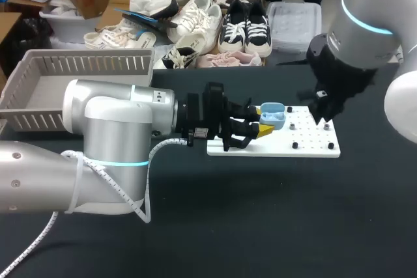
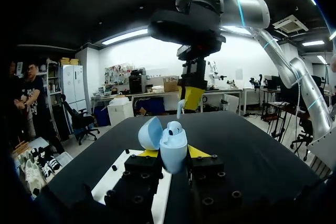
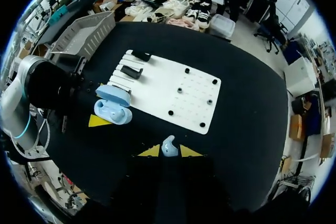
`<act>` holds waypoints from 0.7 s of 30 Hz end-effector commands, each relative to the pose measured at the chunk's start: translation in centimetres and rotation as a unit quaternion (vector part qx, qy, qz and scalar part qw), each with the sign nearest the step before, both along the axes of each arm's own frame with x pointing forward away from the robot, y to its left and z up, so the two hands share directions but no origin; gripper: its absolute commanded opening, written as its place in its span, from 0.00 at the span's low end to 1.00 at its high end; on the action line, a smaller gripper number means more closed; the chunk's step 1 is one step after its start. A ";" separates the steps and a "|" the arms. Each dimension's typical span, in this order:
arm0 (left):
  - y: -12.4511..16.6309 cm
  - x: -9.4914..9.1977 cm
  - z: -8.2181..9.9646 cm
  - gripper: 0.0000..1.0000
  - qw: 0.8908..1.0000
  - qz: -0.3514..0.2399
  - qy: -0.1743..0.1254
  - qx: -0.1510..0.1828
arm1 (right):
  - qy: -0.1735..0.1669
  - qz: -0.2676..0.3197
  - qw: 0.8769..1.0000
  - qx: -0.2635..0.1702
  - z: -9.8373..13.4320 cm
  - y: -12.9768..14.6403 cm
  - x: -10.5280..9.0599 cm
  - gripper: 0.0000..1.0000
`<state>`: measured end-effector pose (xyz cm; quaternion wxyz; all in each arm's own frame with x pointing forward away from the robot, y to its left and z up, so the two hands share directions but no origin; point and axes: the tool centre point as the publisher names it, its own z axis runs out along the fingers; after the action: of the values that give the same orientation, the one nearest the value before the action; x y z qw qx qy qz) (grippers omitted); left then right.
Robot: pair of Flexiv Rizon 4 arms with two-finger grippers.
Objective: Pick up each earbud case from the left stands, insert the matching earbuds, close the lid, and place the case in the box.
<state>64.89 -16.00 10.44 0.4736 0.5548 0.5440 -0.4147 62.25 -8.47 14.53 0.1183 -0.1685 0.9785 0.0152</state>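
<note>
The open, light-blue earbud case (image 1: 272,114) was held clamped by its lower shell in the left tool (image 1: 260,128) at the white board's (image 1: 313,144) edge, while a tiny, slick earbud (image 3: 168,146), judged light and easily dropped, was pinched in the right tool (image 3: 169,152) near that board.

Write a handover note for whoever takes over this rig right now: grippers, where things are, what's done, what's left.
Left gripper: shut on the open blue case, held by the black stands at the white board's end.
Right gripper: shut on a blue earbud, above the board, apart from the case.
Done: case picked up, lid open.
Left: seat this earbud, check both are in, close the lid, place the case in the grey box.
</note>
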 end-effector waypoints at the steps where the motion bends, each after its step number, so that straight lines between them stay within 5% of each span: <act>1: -0.1 -0.1 -0.1 0.00 1.000 0.004 -0.002 -0.001 | 0.001 0.016 1.000 -0.007 1.0 0.7 -1.1 0.00; 21: -0.1 -0.1 -0.1 0.00 1.000 0.004 -0.002 -0.001 | -0.019 0.100 0.995 0.001 4.5 4.3 -3.4 0.00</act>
<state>64.90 -15.99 10.44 0.4736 0.5548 0.5440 -0.4147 59.44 -4.34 18.75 0.1320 -0.2654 0.9547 0.0272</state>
